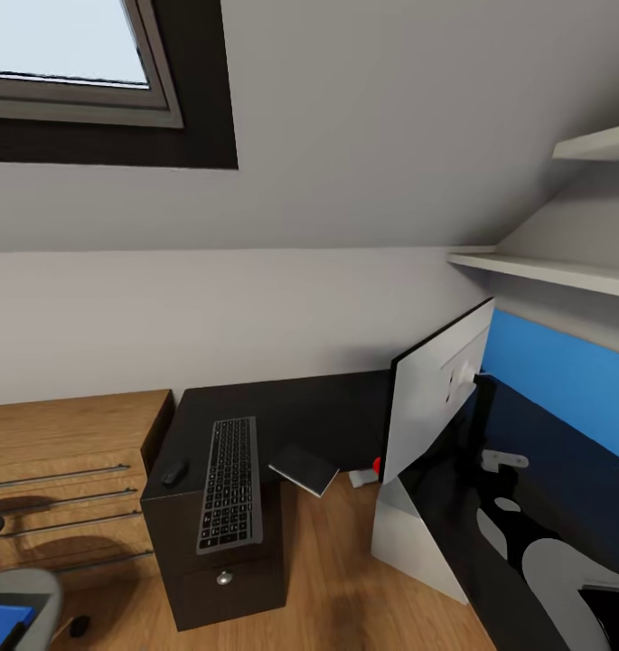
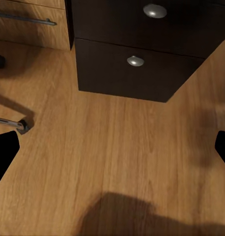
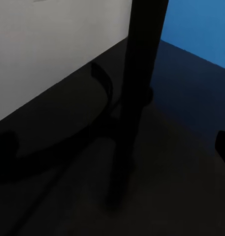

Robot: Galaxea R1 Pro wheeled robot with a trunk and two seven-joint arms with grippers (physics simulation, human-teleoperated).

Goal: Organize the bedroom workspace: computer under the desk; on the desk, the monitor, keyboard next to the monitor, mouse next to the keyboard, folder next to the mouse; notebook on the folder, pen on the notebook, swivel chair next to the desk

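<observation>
Head view: what is on the tabletop (image 1: 327,407)?

A keyboard (image 1: 229,484) lies lengthwise on the near end, above the drawer unit (image 1: 223,579). The mouse (image 1: 173,472) sits just beside it, on the side toward a wooden chest (image 1: 65,470). On the keyboard's other side, apart from it, a grey notebook (image 1: 304,467) lies at the inner corner, partly jutting past the edge over the floor (image 1: 336,570).

And the monitor?

The monitor (image 1: 436,402) stands on the right wing, seen from behind and nearly edge-on, with a blue panel (image 1: 562,371) on the wall past it. The white computer (image 1: 404,533) stands on the floor below it, at the tabletop's edge.

Where is the folder?

At the lower left corner, well apart from the tabletop, the blue folder (image 1: 0,624) lies on the chair (image 1: 24,588) seat.

What does the left wrist view show?

The left end effector (image 2: 112,152) is released, its black fingertips (image 2: 4,152) wide apart over the floor (image 2: 117,191), facing the drawer unit (image 2: 132,73). A chrome chair (image 2: 9,121) leg with its caster is nearby.

And the right wrist view?

The right end effector (image 3: 114,147) hangs low over the tabletop (image 3: 181,162) in front of the monitor's black stand (image 3: 142,64), with the panel (image 3: 196,29) behind. It too looks released, one fingertip (image 3: 224,147) at each side, though the dark surface blurs them.
</observation>
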